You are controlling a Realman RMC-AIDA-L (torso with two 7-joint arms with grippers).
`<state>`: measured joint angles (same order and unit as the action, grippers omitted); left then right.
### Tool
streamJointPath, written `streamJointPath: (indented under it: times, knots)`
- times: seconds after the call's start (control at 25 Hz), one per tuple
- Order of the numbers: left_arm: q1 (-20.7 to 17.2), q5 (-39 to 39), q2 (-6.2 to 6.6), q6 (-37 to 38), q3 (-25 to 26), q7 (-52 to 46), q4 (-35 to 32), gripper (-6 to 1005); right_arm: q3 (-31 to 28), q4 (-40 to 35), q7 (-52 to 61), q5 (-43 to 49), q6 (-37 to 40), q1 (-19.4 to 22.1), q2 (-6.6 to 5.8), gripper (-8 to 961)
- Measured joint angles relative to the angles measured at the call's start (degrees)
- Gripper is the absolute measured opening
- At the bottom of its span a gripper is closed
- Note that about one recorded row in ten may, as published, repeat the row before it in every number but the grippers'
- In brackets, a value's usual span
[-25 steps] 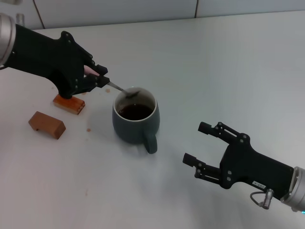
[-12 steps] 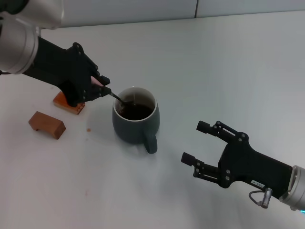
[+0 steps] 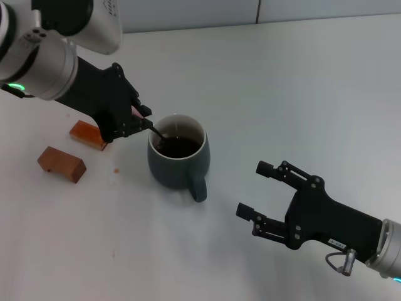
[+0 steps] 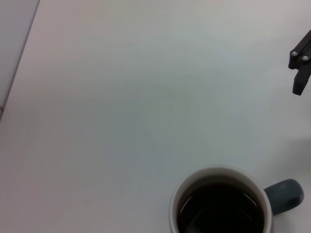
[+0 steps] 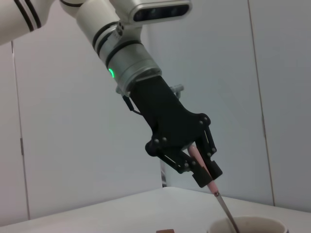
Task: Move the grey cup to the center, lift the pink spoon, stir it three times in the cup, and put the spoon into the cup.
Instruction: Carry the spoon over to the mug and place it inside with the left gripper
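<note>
Left end effector [image 3: 143, 119] is clenched on the pink spoon [image 5: 206, 177], whose metal end slants down into the grey cup [image 3: 178, 157] near the middle of the worktop [image 3: 301, 88]. Right end effector [image 3: 254, 192] hovers released toward the near right corner, well apart from the cup. 2 brown blocks [image 3: 61, 163] lie toward the left edge.

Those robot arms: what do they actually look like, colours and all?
Each arm is a white and silver tube ending in a matt black, angular pincer. The left pincer has screw-studded linkage fingers, a green light on its silver wrist and black stripes higher up. The right pincer carries a small white label and a looped grey cable.
</note>
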<state>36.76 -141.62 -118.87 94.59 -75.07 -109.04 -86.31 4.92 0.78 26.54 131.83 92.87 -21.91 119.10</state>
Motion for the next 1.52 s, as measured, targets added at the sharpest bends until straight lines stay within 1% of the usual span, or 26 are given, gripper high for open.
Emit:
streamJointPath:
  times: [0.24,0.36,0.56,0.8,0.84,1.04,1.24,1.32,1.52]
  knots:
    - [-0.30,0.20,-0.06,-2.15,-3.50,-0.07,1.06,136,0.16,0.00,0.00,0.00,-0.17,-0.09,-0.01,835]
    - [-0.19,0.90,-0.18,-2.42,-5.44,-0.07,2.12,136,0.26,0.04,0.00,0.00,-0.17,-0.23,0.00,835]
    - [-0.90,1.51,-0.06,-1.87,-7.64,0.02,1.84,137,0.27,0.11,0.00,0.00,-0.43,-0.62,0.00,835]
    - [-1.26,0.67,0.16,-1.65,-6.95,-0.21,1.42,136,0.27,0.10,0.00,0.00,-0.49,-0.68,0.04,834]
    - [-1.15,-0.86,0.22,-1.95,-5.85,-0.18,0.97,135,0.27,0.10,0.00,0.00,-0.49,-0.68,0.04,834]
    - [-0.40,-2.42,0.14,-3.39,-5.59,0.07,0.95,136,0.27,0.10,0.00,0.00,-0.50,-0.68,0.07,834]
    - [0.17,-1.07,-0.16,-4.05,-6.44,-0.07,1.14,137,0.27,0.09,0.00,0.00,-0.50,-0.72,0.09,834]
    - [0.17,0.39,-0.19,-3.56,-7.17,-0.20,0.91,136,0.27,0.09,0.00,0.00,-0.50,-0.79,0.08,834]
    - [-0.30,0.60,-0.03,-1.12,-7.40,-0.25,-0.02,137,0.27,0.10,0.00,0.00,-0.50,-1.03,0.03,834]
